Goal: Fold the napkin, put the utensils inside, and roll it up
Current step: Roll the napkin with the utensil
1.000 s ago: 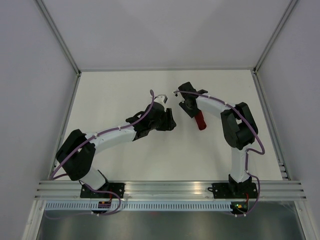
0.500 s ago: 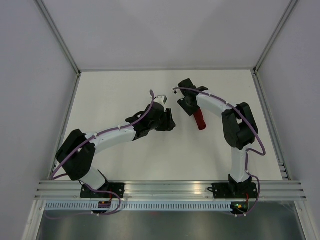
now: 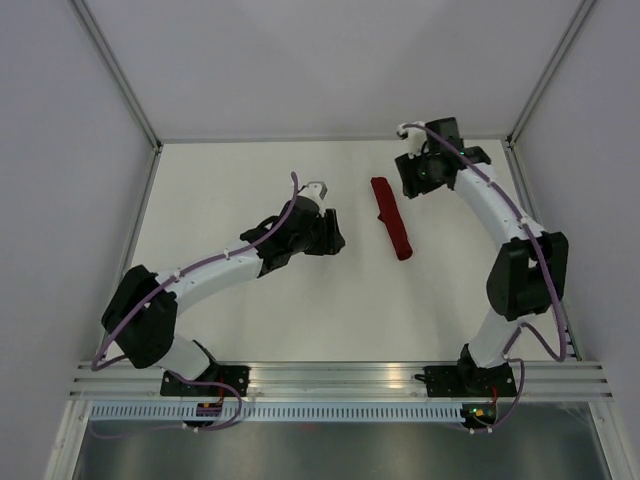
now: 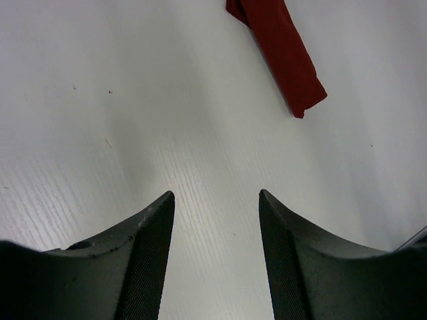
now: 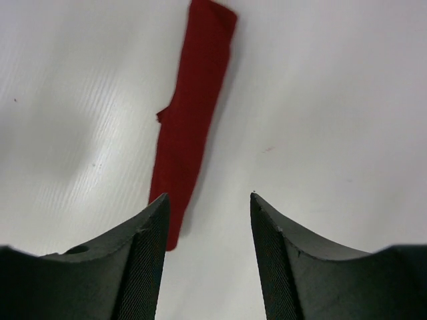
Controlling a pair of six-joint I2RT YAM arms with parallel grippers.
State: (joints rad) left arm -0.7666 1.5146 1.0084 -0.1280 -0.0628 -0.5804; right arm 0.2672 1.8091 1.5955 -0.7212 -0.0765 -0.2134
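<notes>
The dark red napkin [image 3: 391, 217] lies rolled into a narrow strip on the white table, running from far left to near right. It shows in the left wrist view [image 4: 280, 50] at the top and in the right wrist view [image 5: 193, 113]. The utensil is not visible. My left gripper [image 3: 334, 232] is open and empty, left of the roll [image 4: 215, 195]. My right gripper [image 3: 412, 178] is open and empty, above the table just right of the roll's far end [image 5: 208, 197].
The white table [image 3: 250, 190] is walled at the back and sides by metal frame posts [image 3: 512, 140]. An aluminium rail [image 3: 340, 378] runs along the near edge by the arm bases.
My right gripper has let go of the roll and drawn back to the far right. The full roll now lies uncovered. My left gripper has shifted slightly to the far left.
</notes>
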